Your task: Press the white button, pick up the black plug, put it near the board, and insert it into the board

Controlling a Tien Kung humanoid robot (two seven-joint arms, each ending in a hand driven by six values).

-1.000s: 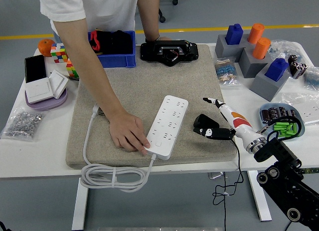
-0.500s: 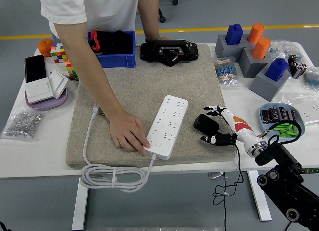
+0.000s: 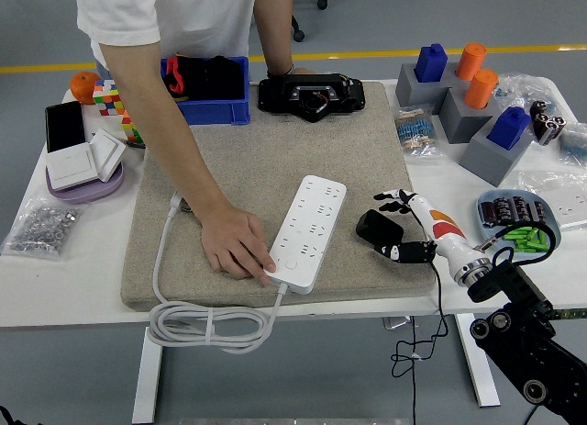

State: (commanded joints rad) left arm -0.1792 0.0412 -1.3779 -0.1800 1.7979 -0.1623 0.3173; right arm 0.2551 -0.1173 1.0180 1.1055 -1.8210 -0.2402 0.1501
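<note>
- The white counter [image 3: 55, 287] carried a large grey felt mat [image 3: 266, 140] across its middle.
- A person [image 3: 165, 12] stood at the far side, one arm reaching down over the mat.
- The person's hand [image 3: 234, 246] lay flat on the mat, its fingertips touching the near left corner of the board.
- The white board [image 3: 307, 230], a power strip, lay at a slant on the near right part of the mat, its white cable [image 3: 206, 326] looping off the near edge of the counter.
- The right hand [image 3: 401, 225] came in from the near right, fingers open about the black plug [image 3: 377, 228] from the right, with the index above and the thumb below; they had not yet closed on it.
- The black plug sat on the mat just right of the board, apart from it, its cord hanging over the near edge.
- A blue bin [image 3: 213, 93] stood at the far left of the mat.
</note>
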